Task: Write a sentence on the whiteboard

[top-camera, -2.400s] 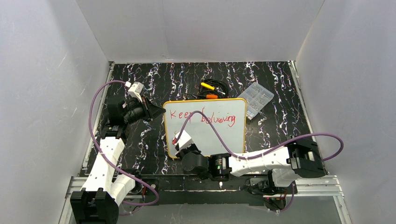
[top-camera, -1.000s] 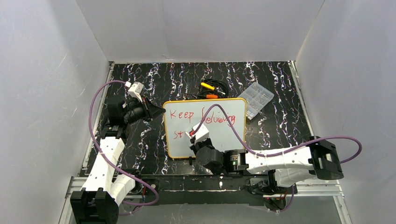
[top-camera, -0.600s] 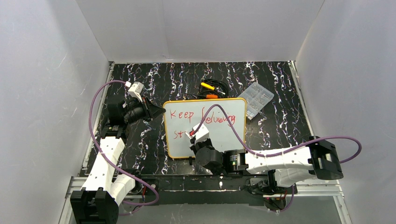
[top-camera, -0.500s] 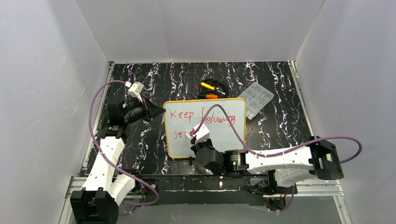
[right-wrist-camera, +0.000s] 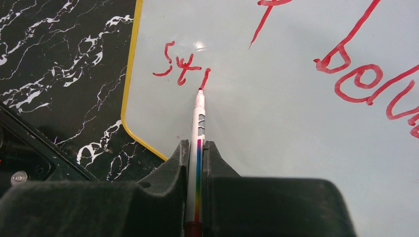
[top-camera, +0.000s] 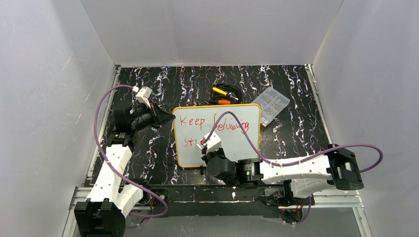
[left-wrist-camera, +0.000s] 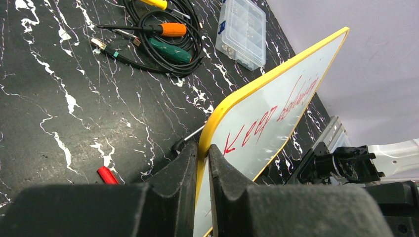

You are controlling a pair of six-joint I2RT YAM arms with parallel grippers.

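Observation:
The whiteboard (top-camera: 237, 140) lies mid-table, white with a yellow rim. Red lettering (top-camera: 213, 123) reads "Keep believing" on the first line; a second line (right-wrist-camera: 183, 66) reads "St" plus one stroke. My left gripper (left-wrist-camera: 202, 150) is shut on the board's yellow rim (left-wrist-camera: 257, 84) at its far left corner (top-camera: 173, 116). My right gripper (right-wrist-camera: 196, 145) is shut on a white marker (right-wrist-camera: 199, 118) with a rainbow stripe. The marker tip touches the board at the foot of the newest stroke. In the top view the right gripper (top-camera: 205, 144) is over the board's lower left part.
Behind the board lie screwdrivers with orange (left-wrist-camera: 173, 29), green (left-wrist-camera: 170, 51) and yellow handles amid black cable. A clear plastic box (top-camera: 272, 102) sits at the board's far right. A red marker cap (left-wrist-camera: 106, 175) lies on the black marbled table beside the left gripper.
My right gripper moved right along the second line, from the board's lower left edge. The letters "St" and one more stroke have appeared. The left gripper has not moved.

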